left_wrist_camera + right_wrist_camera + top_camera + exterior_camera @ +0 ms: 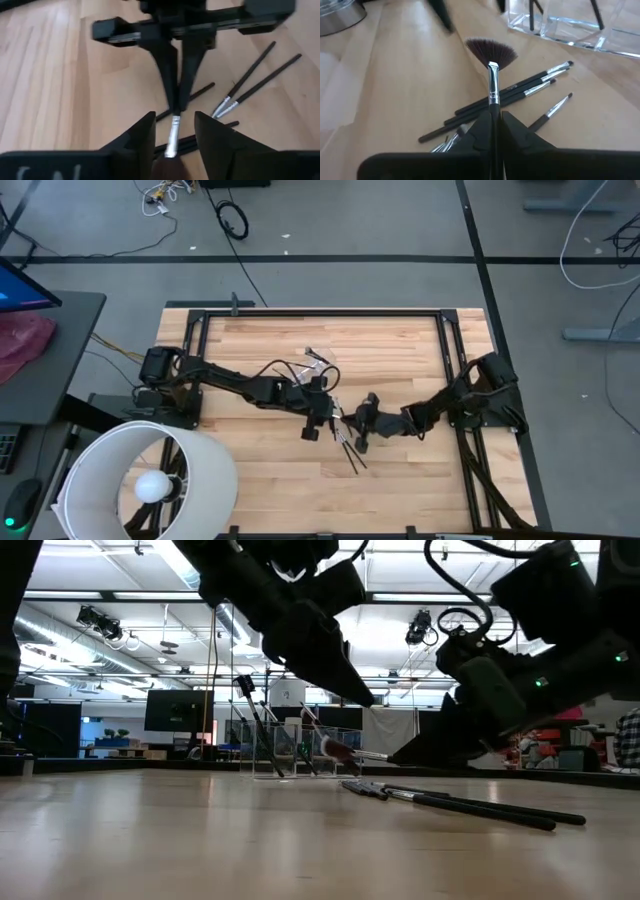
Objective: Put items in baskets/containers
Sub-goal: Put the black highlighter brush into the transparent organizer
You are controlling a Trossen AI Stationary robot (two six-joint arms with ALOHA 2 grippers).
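Note:
My right gripper [493,117] is shut on a fan brush [492,75] with a thin dark handle, a silver ferrule and dark spread bristles. My left gripper [173,131] is open and faces it at mid-table. Its two fingers are still above the brush's ferrule without touching it. Several more slim dark brushes [352,452] lie flat on the wood below and nearer than the grippers. The clear plastic container [570,27] stands farther back [318,365], with a few brushes upright in it. My right gripper pinches the fan brush between its two fingers on the handle, just behind the silver ferrule [493,106]. The brush runs along the fingers and sticks out forward past their ends. It is lifted clear of the table and nearly level [345,751], with its fan end toward my left gripper.
A big white lampshade [150,480] sits at the table's near left corner. A silver tin [335,12] stands beyond the brushes. The loose brushes [460,802] spread over the wood under my right gripper. Bare wood lies at the near edge and on the far right.

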